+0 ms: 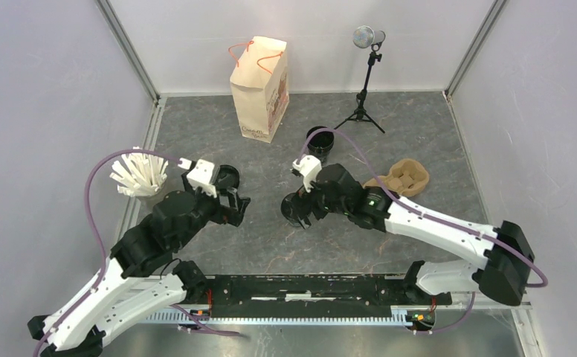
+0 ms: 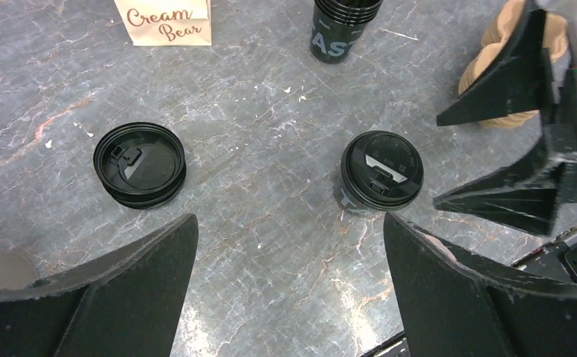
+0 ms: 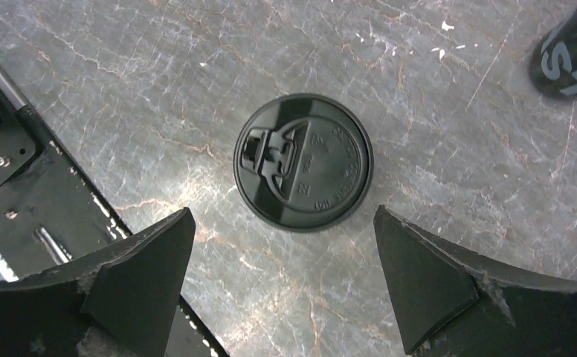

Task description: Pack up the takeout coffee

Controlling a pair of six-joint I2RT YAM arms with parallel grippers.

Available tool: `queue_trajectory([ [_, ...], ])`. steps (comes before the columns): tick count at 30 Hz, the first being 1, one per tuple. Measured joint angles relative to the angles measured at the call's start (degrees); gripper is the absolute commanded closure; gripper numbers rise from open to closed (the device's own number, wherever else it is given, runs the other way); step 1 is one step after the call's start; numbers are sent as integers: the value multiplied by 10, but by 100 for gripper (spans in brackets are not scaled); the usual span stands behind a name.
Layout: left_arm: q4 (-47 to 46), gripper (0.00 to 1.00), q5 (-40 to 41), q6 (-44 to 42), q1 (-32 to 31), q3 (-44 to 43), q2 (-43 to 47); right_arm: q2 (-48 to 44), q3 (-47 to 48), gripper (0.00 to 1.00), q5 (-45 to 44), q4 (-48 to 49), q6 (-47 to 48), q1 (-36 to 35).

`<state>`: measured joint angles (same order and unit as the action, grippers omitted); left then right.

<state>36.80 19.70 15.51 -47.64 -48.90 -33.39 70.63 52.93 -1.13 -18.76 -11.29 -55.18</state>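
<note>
One takeout coffee cup [image 3: 302,171], black with a round black lid, stands upright on the grey marble table. In the right wrist view it sits just beyond my right gripper [image 3: 283,212], whose jaws stand wide open and empty. My left gripper [image 2: 289,219] is open too, over bare table, with that lidded cup [image 2: 381,169] ahead to its right. From above, the cup [image 1: 291,207] sits between the left gripper [image 1: 241,208] and the right gripper [image 1: 305,210]. The right gripper's fingers [image 2: 508,82] flank the cup's right side without touching it.
A low stack of black lids [image 2: 140,163] lies ahead left of the left gripper. A stack of black cups [image 1: 320,143] stands behind. The beige paper bag [image 1: 259,89] is at the back. The brown pulp carrier [image 1: 404,178] lies right. White stirrers [image 1: 138,175] and a tripod [image 1: 363,104] stand by.
</note>
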Motion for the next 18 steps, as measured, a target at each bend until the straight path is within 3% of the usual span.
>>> queue_trajectory([
  [5,13,0,-4,-2,0,13,53,57,42,2,-31,-2,2,-19],
  [18,39,0,-18,-2,0,24,57,151,106,2,-56,-25,5,-19],
])
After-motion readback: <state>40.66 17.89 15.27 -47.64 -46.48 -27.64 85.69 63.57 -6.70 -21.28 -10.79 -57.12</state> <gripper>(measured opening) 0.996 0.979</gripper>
